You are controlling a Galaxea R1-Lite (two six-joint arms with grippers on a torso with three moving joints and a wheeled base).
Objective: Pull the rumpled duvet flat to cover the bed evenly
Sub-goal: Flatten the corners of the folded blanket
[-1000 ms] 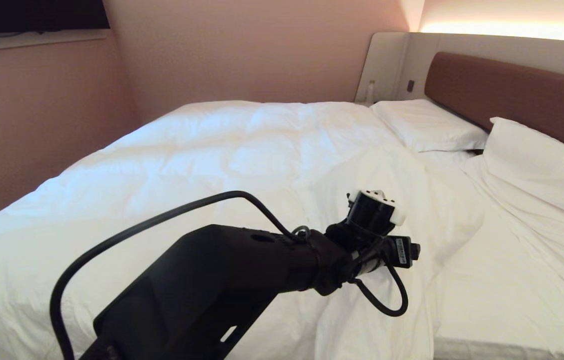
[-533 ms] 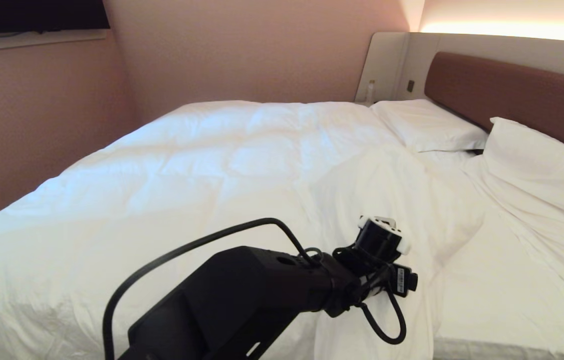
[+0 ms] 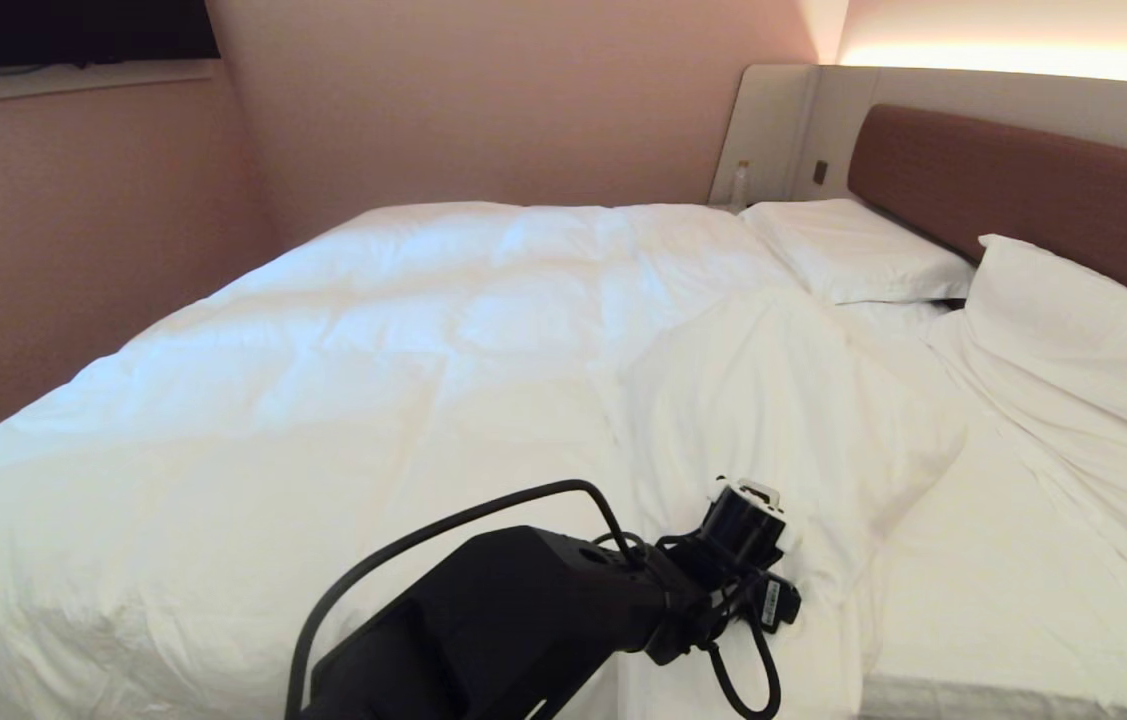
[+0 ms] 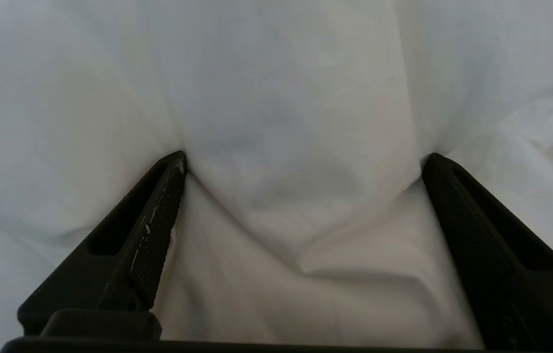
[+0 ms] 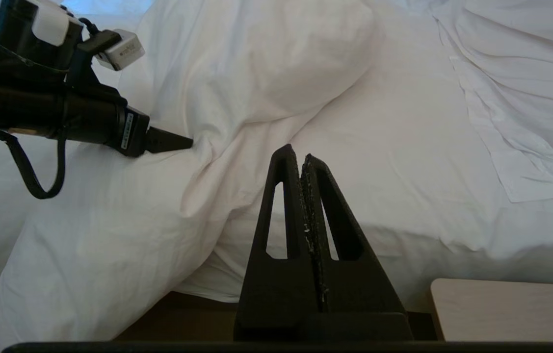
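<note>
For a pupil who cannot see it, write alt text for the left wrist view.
The left gripper, two black wedge-shaped fingers spread wide open, presses its tips into the puffy white quilted duvet, a soft bulge of fabric rising between them. Wrinkled white cloth fills the view.

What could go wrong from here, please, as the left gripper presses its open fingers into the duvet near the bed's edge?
1. The left gripper stands wide open around a thick bulge of the duvet; closing may pinch only the surface and slip.
2. Its fingers dig deep, so they might also catch the mattress sheet beneath.
3. The right gripper is shut and parked off the bed, so a one-sided pull could bunch the folded corner further.
</note>
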